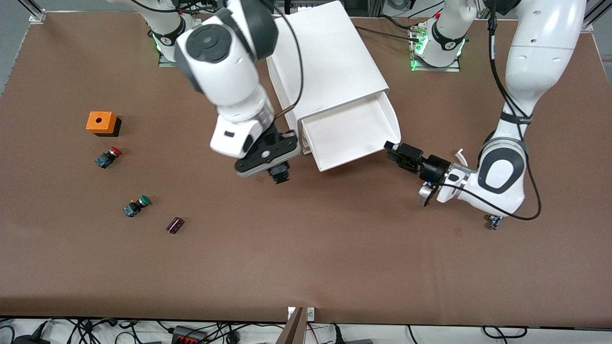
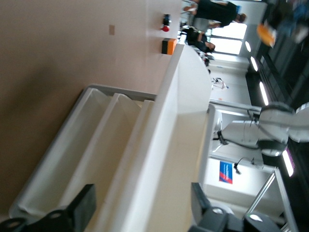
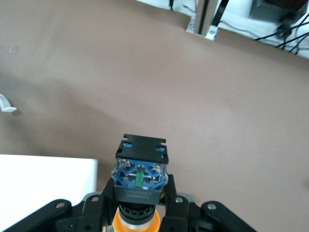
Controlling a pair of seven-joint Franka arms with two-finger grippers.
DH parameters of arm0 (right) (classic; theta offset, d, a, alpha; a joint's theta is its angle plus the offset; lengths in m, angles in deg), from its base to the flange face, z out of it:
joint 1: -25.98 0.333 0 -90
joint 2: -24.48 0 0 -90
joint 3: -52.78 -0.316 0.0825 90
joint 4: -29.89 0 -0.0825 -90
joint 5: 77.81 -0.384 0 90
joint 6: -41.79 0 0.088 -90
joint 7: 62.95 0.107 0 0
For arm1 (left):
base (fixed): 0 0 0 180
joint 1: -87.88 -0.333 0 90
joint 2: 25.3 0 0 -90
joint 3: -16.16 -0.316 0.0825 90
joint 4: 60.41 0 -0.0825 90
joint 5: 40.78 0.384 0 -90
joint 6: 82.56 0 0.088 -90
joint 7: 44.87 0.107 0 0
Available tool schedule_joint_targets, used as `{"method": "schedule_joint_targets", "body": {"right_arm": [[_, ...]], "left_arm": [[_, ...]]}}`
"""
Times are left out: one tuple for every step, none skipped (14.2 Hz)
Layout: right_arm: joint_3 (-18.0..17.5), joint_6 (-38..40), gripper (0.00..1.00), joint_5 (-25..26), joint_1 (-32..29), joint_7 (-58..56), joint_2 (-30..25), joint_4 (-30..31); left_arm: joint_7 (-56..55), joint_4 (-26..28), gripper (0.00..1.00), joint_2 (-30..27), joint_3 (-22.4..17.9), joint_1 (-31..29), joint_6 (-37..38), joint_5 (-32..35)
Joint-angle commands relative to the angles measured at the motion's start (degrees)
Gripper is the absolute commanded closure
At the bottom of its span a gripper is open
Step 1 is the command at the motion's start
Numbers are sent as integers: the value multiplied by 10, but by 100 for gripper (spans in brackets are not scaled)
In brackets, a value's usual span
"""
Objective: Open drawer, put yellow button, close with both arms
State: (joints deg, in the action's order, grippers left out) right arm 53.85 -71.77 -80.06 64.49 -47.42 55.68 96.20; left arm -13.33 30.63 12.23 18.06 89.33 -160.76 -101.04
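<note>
Yellow button (image 3: 138,193) between right fingers (image 3: 179,207)

Right tool (image 1: 279,173) clamped, raised over table; left tool (image 1: 393,152) spread, level.

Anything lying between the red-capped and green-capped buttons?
No. In the front view only bare tabletop separates the red-capped button from the green-capped button.

I can read no text: the print on my held blue-and-black switch body (image 3: 140,176) and a blue wall sign (image 2: 225,172) stays illegible.
</note>
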Motion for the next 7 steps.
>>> {"method": "schedule_joint_targets", "body": {"right_arm": [[6, 10, 100, -6, 38, 63, 25, -31], [6, 12, 100, -6, 58, 88, 33, -43], [7, 10, 100, -6, 73, 112, 46, -55], [6, 10, 100, -6, 86, 133, 60, -71], [8, 10, 100, -5, 97, 145, 68, -77], [9, 10, 100, -4, 103, 154, 71, -77], [8, 10, 100, -4, 109, 155, 71, -77]], "left_arm": [[-139, -25, 0, -61, -1, 2, 8, 95], [-192, -40, 0, -80, 2, 5, 7, 159], [-230, -53, 0, -90, 6, 6, 7, 217], [-255, -63, 0, -98, 8, 7, 9, 268], [-265, -66, 0, -106, 8, 9, 7, 303], [-267, -70, 0, -107, 10, 11, 0, 347], [-268, -79, 0, -109, 11, 16, -18, 392]]}}
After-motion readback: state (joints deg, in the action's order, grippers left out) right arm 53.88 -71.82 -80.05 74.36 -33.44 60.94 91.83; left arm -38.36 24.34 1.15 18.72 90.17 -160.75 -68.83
